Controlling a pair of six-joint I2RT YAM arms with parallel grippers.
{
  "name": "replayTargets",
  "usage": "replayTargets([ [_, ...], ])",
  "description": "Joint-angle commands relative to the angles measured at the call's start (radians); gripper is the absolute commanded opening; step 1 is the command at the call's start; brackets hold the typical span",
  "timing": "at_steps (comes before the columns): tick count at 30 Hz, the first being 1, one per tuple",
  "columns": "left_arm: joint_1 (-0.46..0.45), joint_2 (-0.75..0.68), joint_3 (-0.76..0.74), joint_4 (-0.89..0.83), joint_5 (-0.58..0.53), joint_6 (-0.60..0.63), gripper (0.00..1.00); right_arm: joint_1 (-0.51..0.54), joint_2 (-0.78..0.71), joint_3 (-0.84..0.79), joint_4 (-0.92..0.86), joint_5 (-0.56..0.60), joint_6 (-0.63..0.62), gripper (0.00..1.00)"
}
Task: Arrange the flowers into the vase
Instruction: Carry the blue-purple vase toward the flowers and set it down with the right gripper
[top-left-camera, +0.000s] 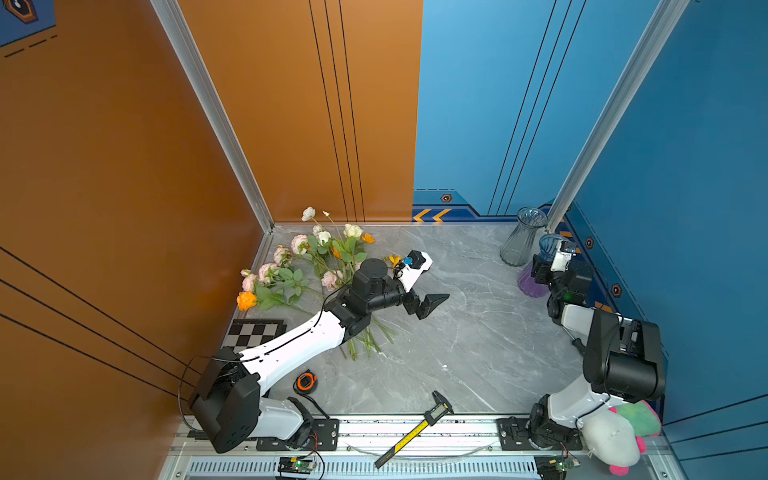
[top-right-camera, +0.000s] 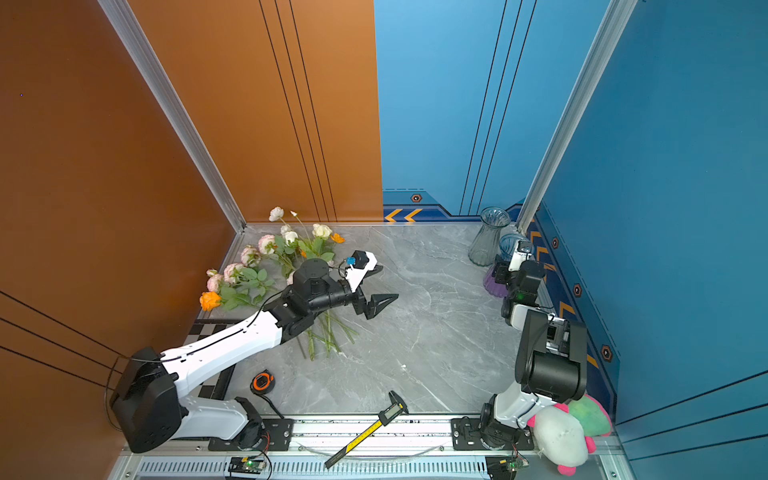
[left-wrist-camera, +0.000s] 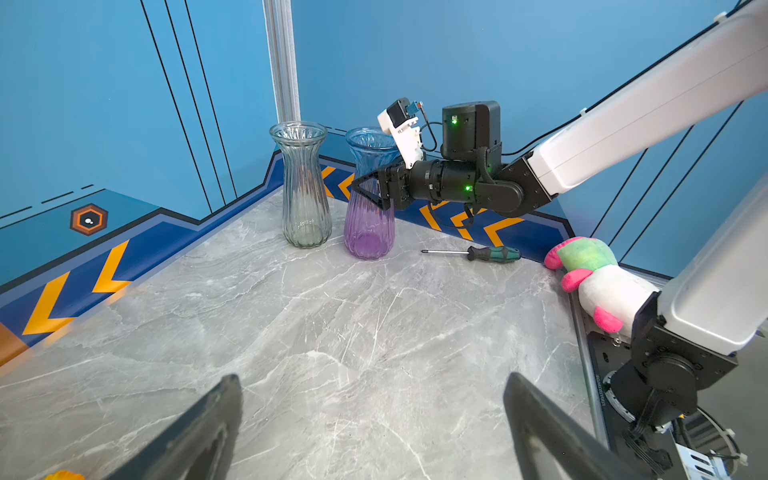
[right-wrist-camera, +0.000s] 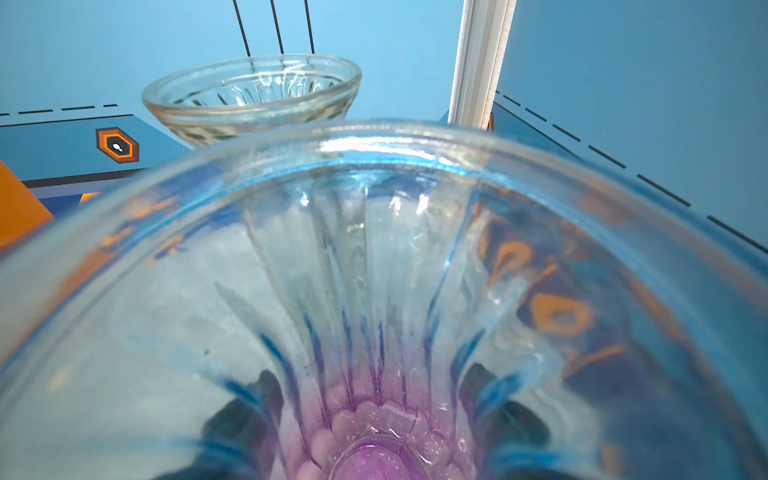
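Glossy ribbed clear glass vase (left-wrist-camera: 305, 195), blue-to-purple glass vase (left-wrist-camera: 370, 237), smooth marble-look tabletop (left-wrist-camera: 332, 332), fuzzy plush toy (left-wrist-camera: 602, 291).

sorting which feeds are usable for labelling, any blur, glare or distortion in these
right wrist view: the purple vase fills the frame, near rim blurred, white glare on the far rim, wall warped through the glass; left wrist view: left pincer fingers out of focus, clear vase sharp; in both top views: even light, flowers crisp
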Motion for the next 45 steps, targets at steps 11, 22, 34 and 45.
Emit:
replayTargets([
  [11,0.034,-0.081,-0.022,0.013,0.052,0.024,0.98,0.218,-0.396,-0.078,-0.056,0.089,-0.002,0.2],
  [22,0.192,-0.042,0.193,-0.431,0.169,0.115,0.98,0.664,-0.411,-0.079,-0.058,0.159,0.021,0.17],
  [34,0.425,-0.001,0.259,-0.782,0.451,0.338,0.98,0.918,-0.191,-0.047,0.207,0.216,0.028,0.17],
  [45,0.456,0.02,0.268,-0.782,0.475,0.319,0.98,0.993,-0.022,-0.058,0.464,0.329,0.074,0.17],
])
